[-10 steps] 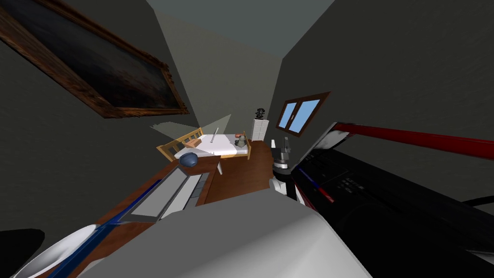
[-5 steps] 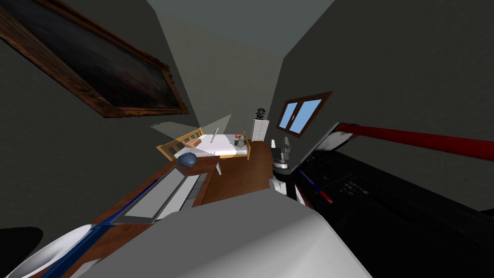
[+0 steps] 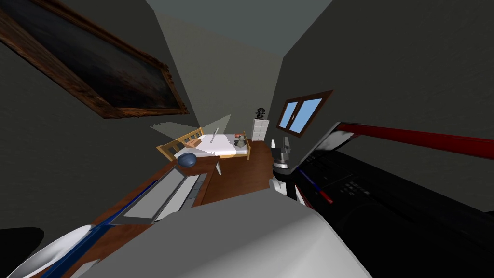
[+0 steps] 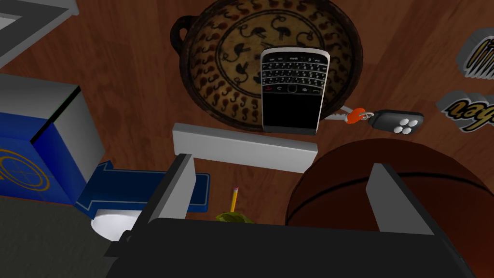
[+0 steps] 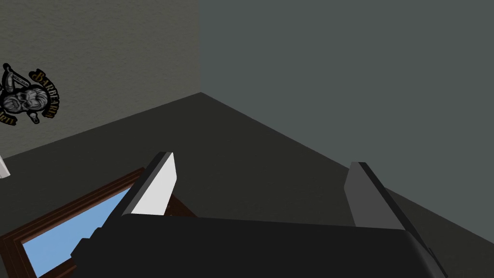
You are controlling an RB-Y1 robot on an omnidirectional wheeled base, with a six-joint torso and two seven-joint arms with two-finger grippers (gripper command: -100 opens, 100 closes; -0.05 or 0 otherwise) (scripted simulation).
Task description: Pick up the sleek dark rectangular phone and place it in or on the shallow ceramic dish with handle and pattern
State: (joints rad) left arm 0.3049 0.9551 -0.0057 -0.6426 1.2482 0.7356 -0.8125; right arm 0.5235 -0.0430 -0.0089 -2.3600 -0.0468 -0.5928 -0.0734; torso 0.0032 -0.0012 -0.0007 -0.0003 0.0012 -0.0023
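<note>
The worktop [image 4: 125, 82] is reddish-brown wood with visible grain and is crowded. On it sits the dish [image 4: 212, 72], round, brown and tan, ringed with dark figures and with a loop handle on one side. The phone [image 4: 292, 91] lies flat in the dish, keypad up, and its screen end reaches the rim nearest the left gripper [image 4: 282, 193]. That gripper hangs above the worktop with its fingers apart and nothing between them.

A grey bar [image 4: 243, 147] lies between the gripper and the dish, just beside the rim. Keys [image 4: 393, 121] with an orange tag and a dark fob lie beside the dish. A brown ball [image 4: 386, 178] sits under one finger, and a pencil [image 4: 234, 197] stands near the other. A blue box [image 4: 29, 154] and a white bowl [image 4: 113, 224] are off to the side.

The room has dark grey walls, a framed painting [image 3: 96, 67], a window [image 3: 301, 115], a bed [image 3: 219, 144] and a wood floor [image 3: 241, 173].

The right gripper [image 5: 260, 188] is raised ahead of me, fingers apart and empty.

The dish's far rim is cut off by the frame's edge. Two lettered shapes [image 4: 465, 108] at the edge are cut off and cannot be read. In the head view, a large black and red form [image 3: 386, 193] close on my right is hard to make out.
</note>
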